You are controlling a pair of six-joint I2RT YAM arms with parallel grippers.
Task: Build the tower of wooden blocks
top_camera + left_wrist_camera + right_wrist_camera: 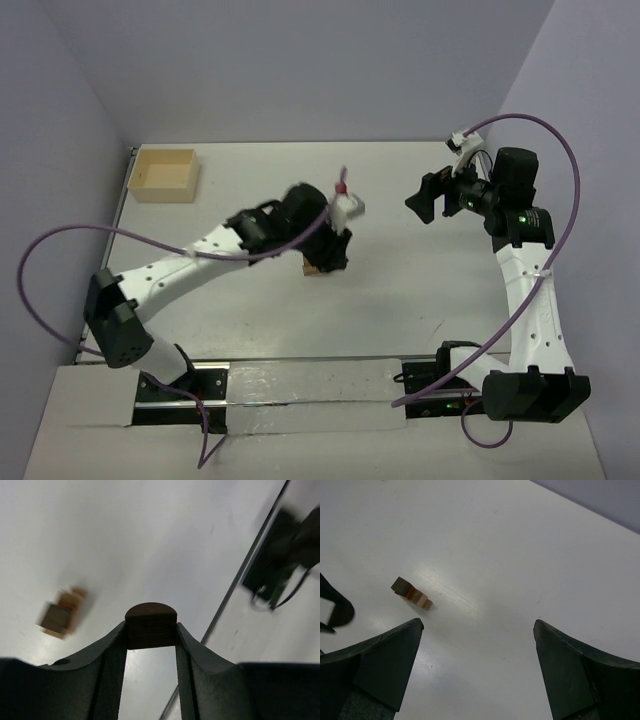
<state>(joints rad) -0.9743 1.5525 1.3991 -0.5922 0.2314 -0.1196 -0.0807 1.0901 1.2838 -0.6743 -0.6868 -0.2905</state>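
Observation:
The wood block tower (pixel 316 269) stands mid-table as a small stack with a tan base, a reddish middle and a dark top. It appears blurred in the left wrist view (pixel 61 614) and small in the right wrist view (pixel 411 594). My left gripper (pixel 335 250) hovers right over the tower and partly hides it from above. In its wrist view the left gripper (pixel 150 630) is shut on a dark brown wood block (pixel 150 622) with a rounded top, held at the fingertips, to the right of the tower. My right gripper (pixel 425 197) (pixel 477 630) is open and empty, raised to the right of the tower.
A pale square wooden box (pixel 163 175) sits at the far left corner of the table. The table's front edge with a metal rail (pixel 300 378) and the arm bases runs along the near side. A purple cable (pixel 60 250) loops off the left arm.

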